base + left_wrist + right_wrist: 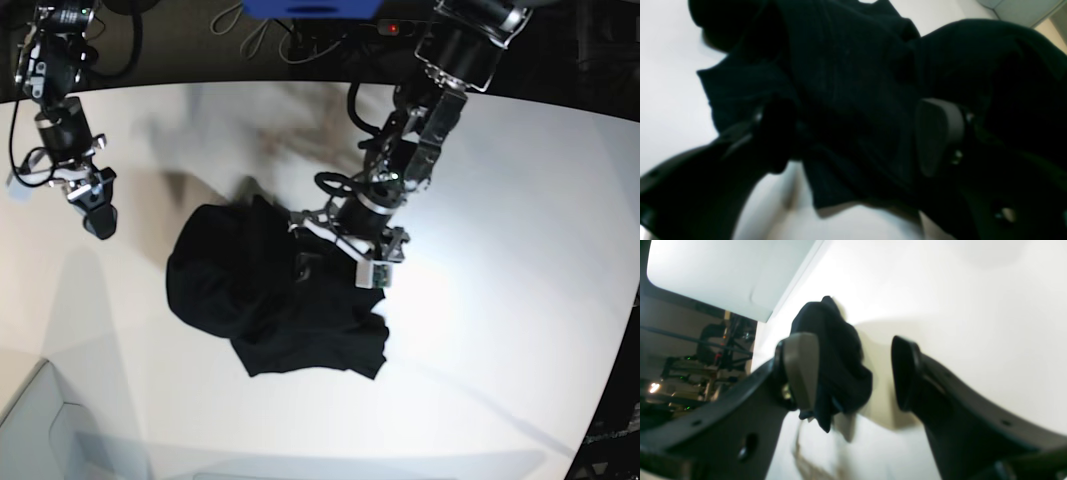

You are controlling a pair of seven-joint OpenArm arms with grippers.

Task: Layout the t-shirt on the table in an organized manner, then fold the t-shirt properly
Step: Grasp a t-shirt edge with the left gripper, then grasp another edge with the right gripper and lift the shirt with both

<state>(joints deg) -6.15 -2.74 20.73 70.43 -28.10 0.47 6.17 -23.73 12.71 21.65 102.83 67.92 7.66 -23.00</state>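
The black t-shirt [270, 300] lies crumpled in a heap in the middle of the white table [500, 300]. My left gripper [312, 238] is down on the heap's upper right part. In the left wrist view its two pads stand wide apart, and bunched black t-shirt [853, 83] fills the gap between them over the table [666, 83]. My right gripper [100, 222] hovers open at the far left, well apart from the cloth. Its wrist view shows the right gripper [853, 373] holding nothing, with the t-shirt [836, 366] lying further off on the table [973, 306].
A pale grey panel [40, 430] sits at the table's lower left corner. Beyond the table edge the right wrist view shows a pale board [706, 273] and dark equipment [690, 366]. Cables and a blue object [310, 8] lie behind the table's back edge.
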